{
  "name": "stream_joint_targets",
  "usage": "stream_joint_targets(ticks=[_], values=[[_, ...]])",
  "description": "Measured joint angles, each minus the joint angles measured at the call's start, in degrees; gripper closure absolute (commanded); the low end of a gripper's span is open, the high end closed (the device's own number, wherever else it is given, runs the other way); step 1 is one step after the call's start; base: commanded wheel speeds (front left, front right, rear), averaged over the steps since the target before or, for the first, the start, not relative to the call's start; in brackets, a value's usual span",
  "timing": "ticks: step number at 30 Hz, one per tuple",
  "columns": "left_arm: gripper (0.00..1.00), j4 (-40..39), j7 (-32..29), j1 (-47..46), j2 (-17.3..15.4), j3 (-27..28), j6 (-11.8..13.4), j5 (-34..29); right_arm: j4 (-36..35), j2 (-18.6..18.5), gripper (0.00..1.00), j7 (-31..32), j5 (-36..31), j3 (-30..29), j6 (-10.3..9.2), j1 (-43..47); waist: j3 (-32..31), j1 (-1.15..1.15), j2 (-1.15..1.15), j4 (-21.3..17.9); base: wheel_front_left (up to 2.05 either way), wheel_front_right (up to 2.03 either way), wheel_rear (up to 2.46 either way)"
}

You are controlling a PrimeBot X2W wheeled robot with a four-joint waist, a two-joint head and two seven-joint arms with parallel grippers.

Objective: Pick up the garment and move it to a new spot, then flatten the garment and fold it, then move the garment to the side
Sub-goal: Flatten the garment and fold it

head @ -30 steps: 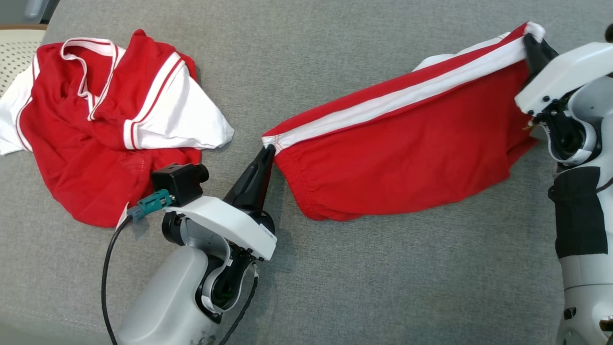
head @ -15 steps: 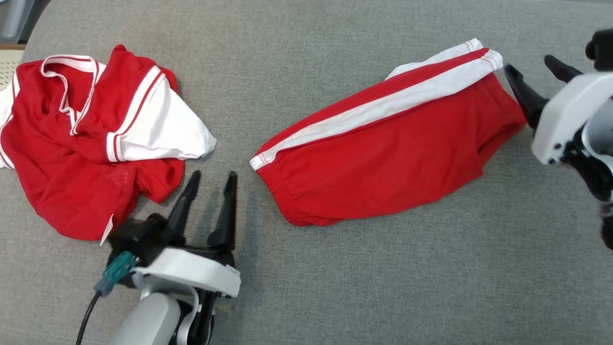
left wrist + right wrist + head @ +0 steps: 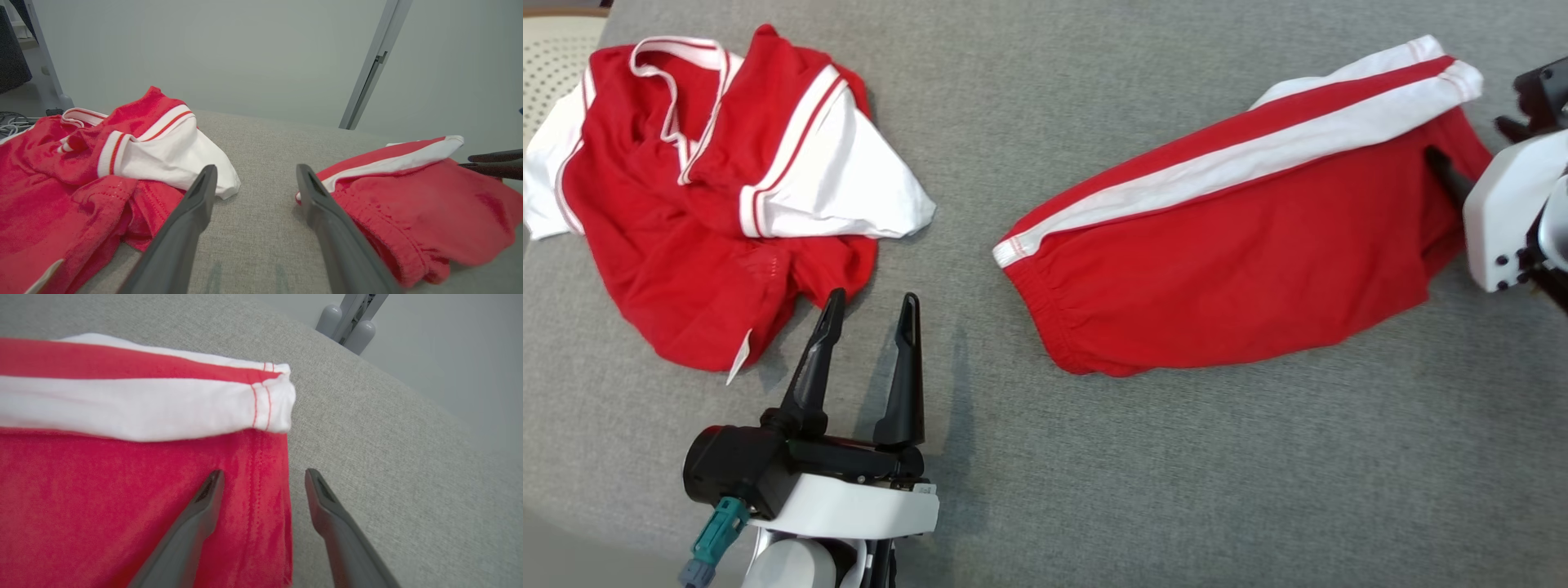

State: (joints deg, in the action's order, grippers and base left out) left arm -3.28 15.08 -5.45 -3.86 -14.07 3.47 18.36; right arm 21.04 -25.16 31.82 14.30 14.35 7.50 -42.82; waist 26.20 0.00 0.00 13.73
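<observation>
The garment, red shorts (image 3: 1225,269) with a white side stripe, lies flat and folded lengthwise on the grey fabric surface (image 3: 1094,490), right of centre. My left gripper (image 3: 872,298) stands open near the front, well left of the waistband end, with nothing between its fingers. In the left wrist view the left gripper (image 3: 256,168) points at bare grey between the shorts (image 3: 408,192) and a shirt. At the leg-hem end, my right gripper (image 3: 1474,147) is open. In the right wrist view the right gripper (image 3: 264,473) straddles the hem edge of the shorts (image 3: 122,477), one finger over the red cloth.
A crumpled red and white shirt (image 3: 703,188) lies at the far left, its hem close to my left fingers. A cream perforated object (image 3: 556,73) sits past the surface's left corner. A grey metal post (image 3: 369,73) rises behind the surface.
Both grippers opened and let go of the shorts' two ends. The left gripper drew back toward the front. The shorts settled flat. The head camera shifted.
</observation>
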Motion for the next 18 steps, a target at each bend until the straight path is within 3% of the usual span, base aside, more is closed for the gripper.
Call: stream_joint_targets(ticks=[5,9,10,11,12,13,18], values=[[0.0,0.3,0.0,0.2,0.9,1.7,-2.3,-1.3,4.2,0.5,0.0,0.5,-3.9,-1.5,0.0,-2.4,1.0,0.0,0.0,1.8,0.0,0.0,0.0],[0.0,0.5,0.0,0.3,0.9,1.8,-2.6,-0.7,6.7,1.4,0.0,1.6,-4.1,-2.4,0.0,-3.2,1.1,0.0,0.0,2.3,0.0,0.0,0.0],[0.0,0.5,0.0,0.3,1.0,1.7,-2.6,-0.5,7.2,1.8,0.12,2.0,-3.4,-2.4,0.0,-3.3,1.0,0.0,0.0,2.3,0.0,0.0,0.0],[0.0,0.5,0.0,0.4,1.0,1.7,-2.4,-0.4,7.5,2.3,0.12,2.4,-2.4,-2.1,0.0,-3.3,1.0,0.0,0.0,2.2,0.0,0.0,0.0],[0.0,0.4,0.0,0.4,1.0,1.7,-2.4,-0.3,7.8,2.9,0.77,2.3,-1.4,-2.3,-0.01,-3.3,0.8,0.0,0.0,2.0,0.0,0.0,0.0],[0.0,0.5,0.0,0.5,1.0,1.8,-2.4,-0.2,8.1,3.4,1.0,2.2,-0.7,-2.3,-0.01,-3.3,0.7,0.0,0.0,1.7,0.0,0.0,0.0],[0.0,1.0,0.0,2.4,1.0,2.9,-2.5,-1.1,9.2,6.4,1.0,1.0,3.9,-3.9,0.0,-1.6,-1.1,0.0,0.0,-0.9,0.0,0.0,0.0]])
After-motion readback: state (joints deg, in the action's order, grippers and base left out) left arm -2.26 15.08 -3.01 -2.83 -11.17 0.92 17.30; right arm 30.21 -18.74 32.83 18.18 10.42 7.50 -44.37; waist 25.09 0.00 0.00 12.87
